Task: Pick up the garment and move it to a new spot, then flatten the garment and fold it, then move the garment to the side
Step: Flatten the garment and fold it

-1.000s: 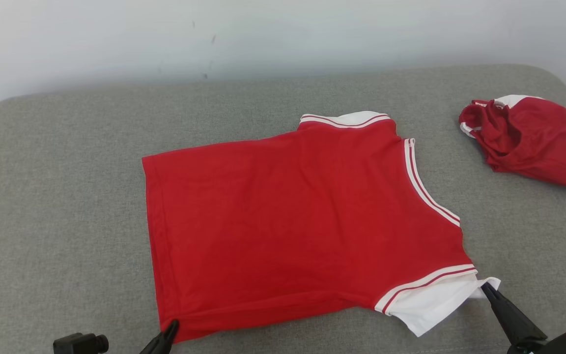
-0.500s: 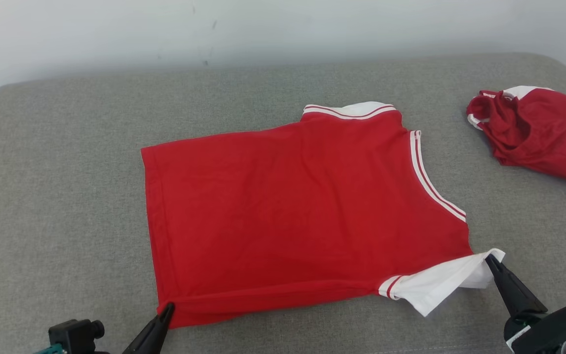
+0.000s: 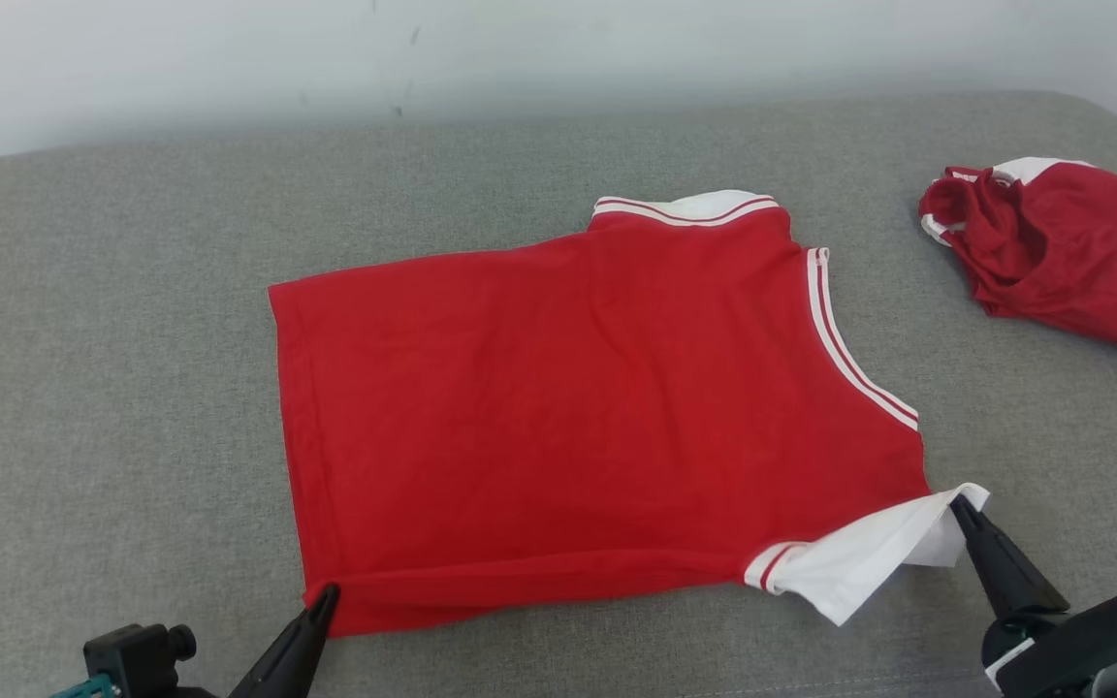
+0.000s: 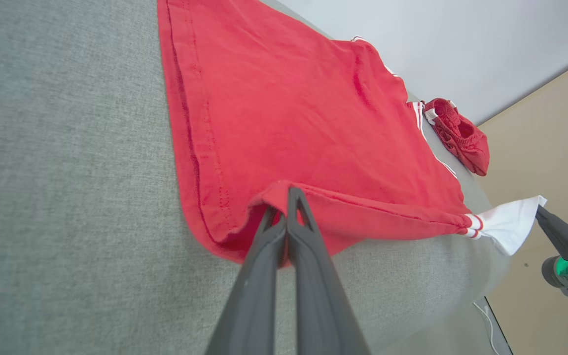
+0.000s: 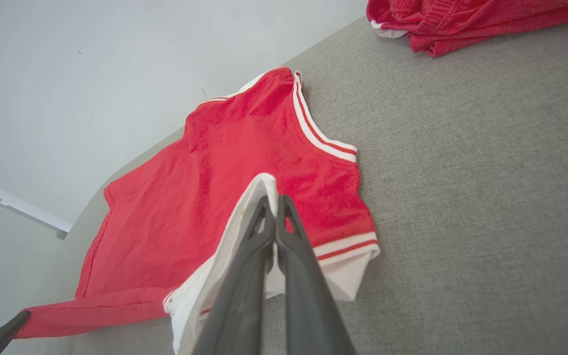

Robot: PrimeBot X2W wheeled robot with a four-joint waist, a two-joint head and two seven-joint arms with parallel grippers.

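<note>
A grey fabric-covered table (image 3: 112,291) with rounded corners stands against a plain white wall (image 3: 617,48) bearing faint dark marks, above a beige floor (image 4: 555,148).

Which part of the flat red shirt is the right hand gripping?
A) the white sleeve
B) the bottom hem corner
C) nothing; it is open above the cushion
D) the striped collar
A: the right hand is shut on the white sleeve of the red shirt, its fingertips pinching the sleeve's edge.
</note>
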